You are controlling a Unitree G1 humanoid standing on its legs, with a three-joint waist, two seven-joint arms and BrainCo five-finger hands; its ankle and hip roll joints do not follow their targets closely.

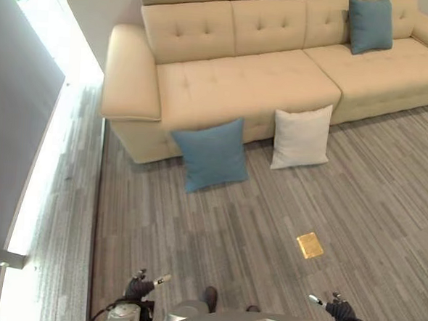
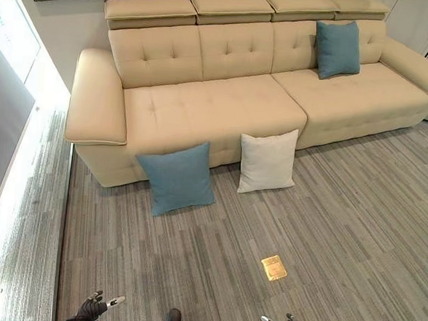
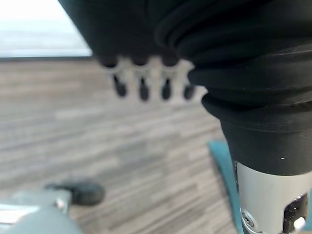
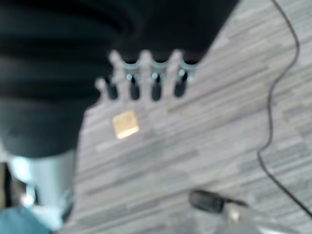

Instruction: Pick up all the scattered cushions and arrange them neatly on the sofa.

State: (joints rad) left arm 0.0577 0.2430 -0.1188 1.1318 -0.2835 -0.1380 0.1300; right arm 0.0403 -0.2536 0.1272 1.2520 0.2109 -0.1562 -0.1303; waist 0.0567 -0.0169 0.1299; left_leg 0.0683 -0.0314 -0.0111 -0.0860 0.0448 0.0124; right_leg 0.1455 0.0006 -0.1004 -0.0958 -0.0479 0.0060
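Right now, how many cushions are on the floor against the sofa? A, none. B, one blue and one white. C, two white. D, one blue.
B: a blue cushion and a white cushion stand on the floor, leaning on the sofa front; another blue one is already on the seat.
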